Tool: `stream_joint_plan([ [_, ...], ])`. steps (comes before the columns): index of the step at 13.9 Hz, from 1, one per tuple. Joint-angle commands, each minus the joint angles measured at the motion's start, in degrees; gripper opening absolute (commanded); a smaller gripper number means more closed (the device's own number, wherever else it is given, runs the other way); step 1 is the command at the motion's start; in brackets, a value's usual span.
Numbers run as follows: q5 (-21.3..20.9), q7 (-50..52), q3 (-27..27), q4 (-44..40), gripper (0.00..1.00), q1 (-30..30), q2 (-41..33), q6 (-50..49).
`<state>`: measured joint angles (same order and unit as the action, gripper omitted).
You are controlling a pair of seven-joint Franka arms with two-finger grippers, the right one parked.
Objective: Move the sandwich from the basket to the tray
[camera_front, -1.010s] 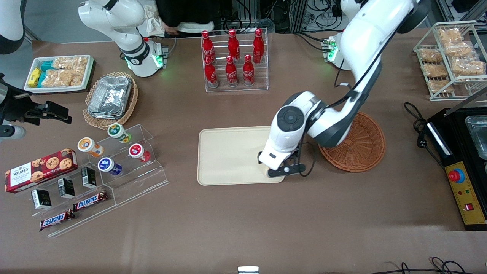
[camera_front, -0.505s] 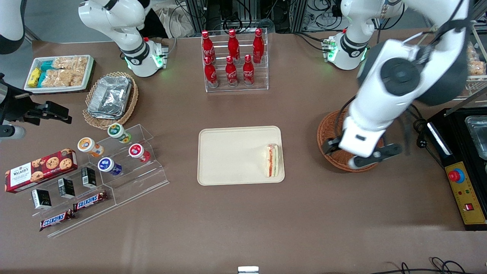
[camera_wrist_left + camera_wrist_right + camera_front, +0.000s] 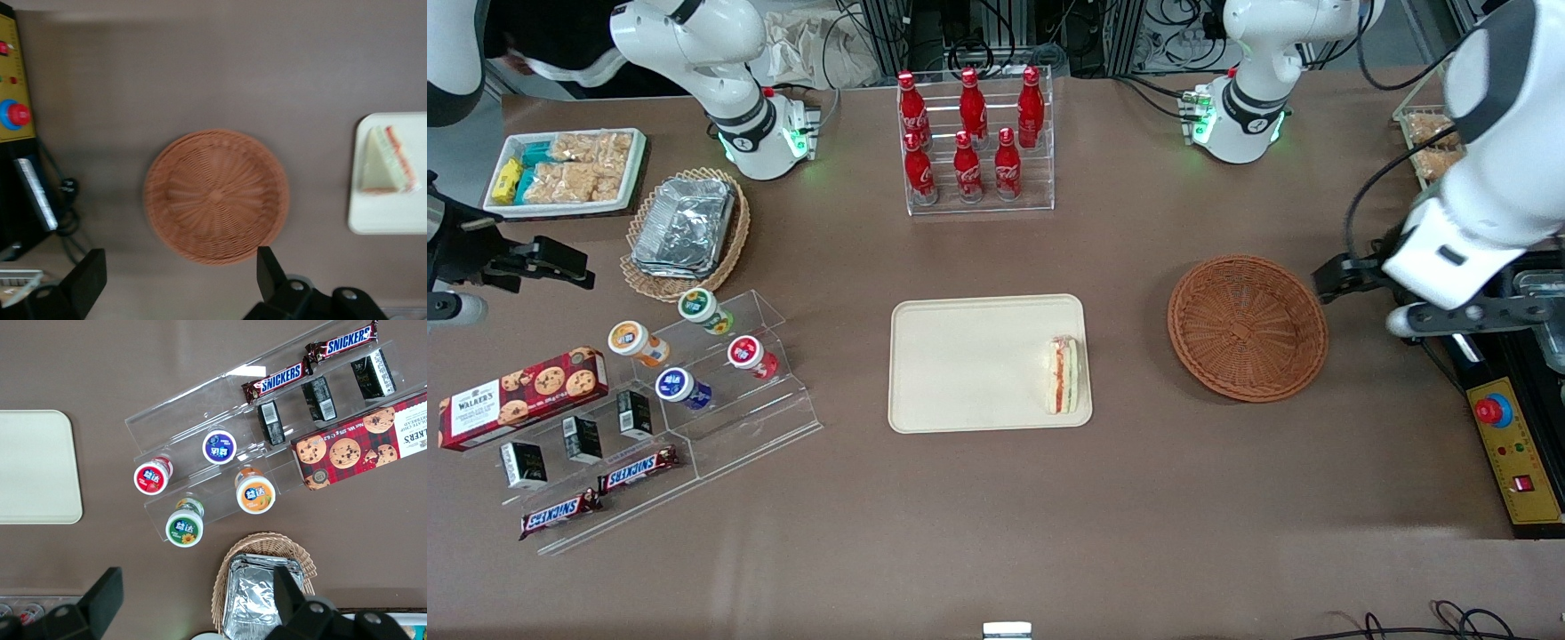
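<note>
Black two-finger gripper (image 3: 1356,298) spread open, holding nothing, raised beside round reddish-brown wicker basket (image 3: 1248,327) at the working arm's end. Basket bare. Triangular white-bread sandwich (image 3: 1064,374) lying inside cream rectangular plastic tray (image 3: 960,364), at the rim nearest the basket. Placement judged done.

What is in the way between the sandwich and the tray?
Nothing is, because the sandwich already lies on the tray, near the edge closest to the basket. The basket holds nothing. The end effector hangs open above the table toward the working arm's end, beside the basket, holding nothing.
</note>
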<state>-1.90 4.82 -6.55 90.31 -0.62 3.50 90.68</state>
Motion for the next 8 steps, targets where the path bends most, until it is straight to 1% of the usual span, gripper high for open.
stream_joint_plan([
  [1,2.25,-11.29,9.15,5.66,1.00,3.95,-6.30,-0.07],
  [2,2.16,-12.54,11.97,5.58,1.00,5.87,-6.48,-0.59],
  [3,1.46,-11.94,12.69,5.23,1.00,6.76,-5.96,-0.94],
  [6,1.02,-11.06,11.38,2.08,1.00,6.95,-3.77,-0.94],
  [8,1.02,-9.66,11.03,2.24,1.00,7.91,-3.32,-1.21],
])
